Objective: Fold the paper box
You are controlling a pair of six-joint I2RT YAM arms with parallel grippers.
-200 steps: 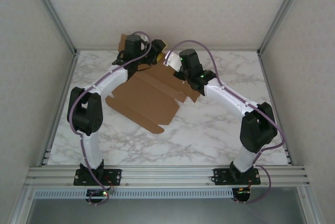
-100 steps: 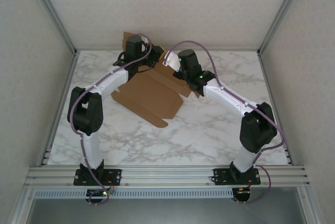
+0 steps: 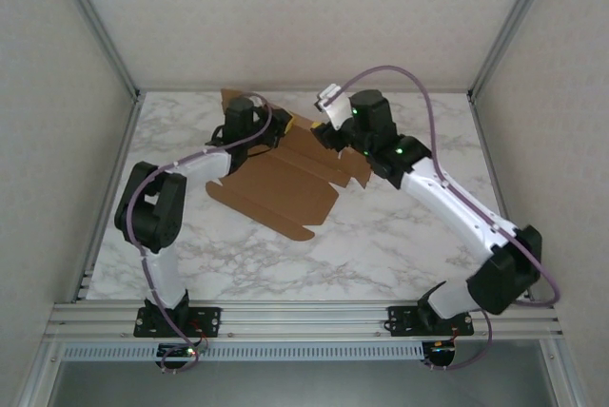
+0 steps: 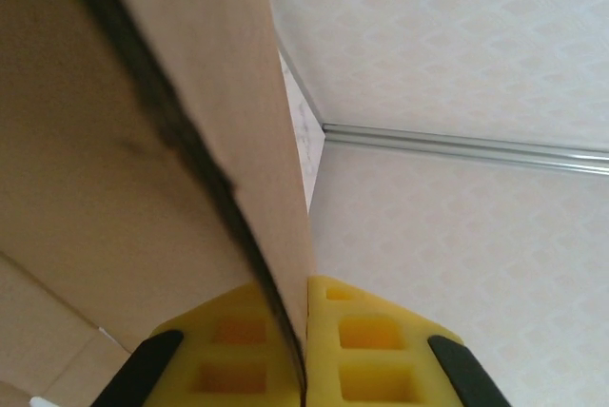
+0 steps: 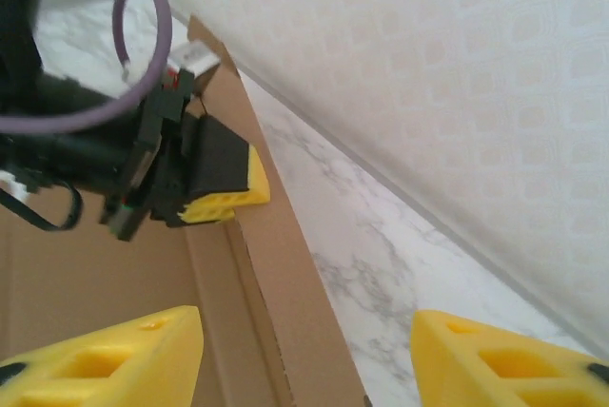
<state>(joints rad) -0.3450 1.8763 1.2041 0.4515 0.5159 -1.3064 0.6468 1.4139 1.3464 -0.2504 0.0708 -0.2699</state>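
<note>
The paper box (image 3: 271, 184) is a brown die-cut sheet lying mostly flat at the back middle of the marble table. Its rear flap (image 4: 190, 122) stands up from the sheet. My left gripper (image 4: 306, 355) is shut on that flap, with its edge pinched between the yellow pads (image 4: 381, 340). From above, the left gripper (image 3: 278, 128) sits over the sheet's back edge. My right gripper (image 5: 304, 359) is open just above the same flap (image 5: 276, 264), touching nothing, with the left gripper (image 5: 224, 184) ahead of it. Seen from above, the right gripper (image 3: 331, 136) hovers at the sheet's back right corner.
The marble table (image 3: 400, 236) is walled by pale panels on three sides, with metal rails (image 3: 105, 55) along the corners. The back wall (image 5: 428, 74) is close behind the flap. Both arm bases sit on the near rail (image 3: 304, 317).
The left gripper has closed on the rear flap. The right gripper has opened and let go, and its arm has stretched out to the right. The sheet has shifted slightly right.
</note>
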